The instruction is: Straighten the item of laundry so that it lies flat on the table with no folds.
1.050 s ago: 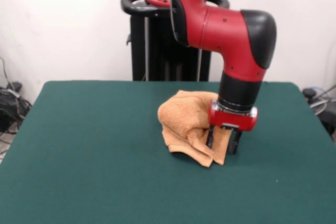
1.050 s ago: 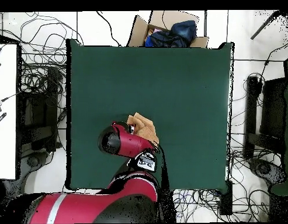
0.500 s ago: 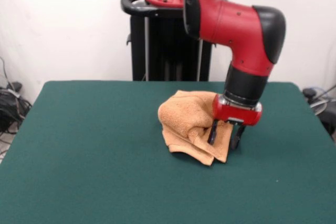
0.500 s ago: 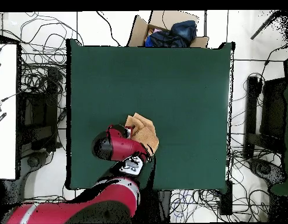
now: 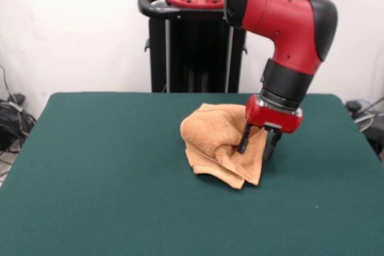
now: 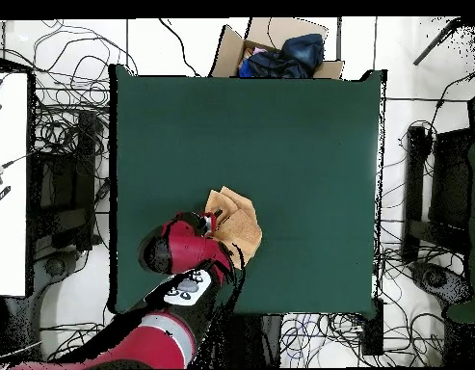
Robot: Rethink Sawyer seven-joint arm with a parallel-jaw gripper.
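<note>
So the towel (image 5: 221,143) is nowhere near flat yet, it's sitting bunched up in a lumpy heap on the table (image 5: 108,172), a bit past centre toward 3 o'clock in the front view, with layers doubled over each other and a folded flap hanging down around 5 o'clock of the pile. In the overhead view the towel (image 6: 237,224) is showing as a small crumpled patch toward 6 o'clock of the table (image 6: 299,135), partly tucked under the arm. Basically all of the real work is left as far as I can judge: the folds need pulling out and the whole thing spread into a rectangle. The claw (image 5: 257,147) is sitting at the 3 o'clock edge of the heap, tilted a little, with its two dark fingers (image 5: 244,141) straddling the edge of the cloth, one in front of the fabric and one behind it. The gap between them is fully open though there's towel in it, so I'm reading it as not pinching that edge, and the corner is looking slightly lifted off the table. I can't see how much cloth is actually between the fingers though, so it could be just one layer.
</note>
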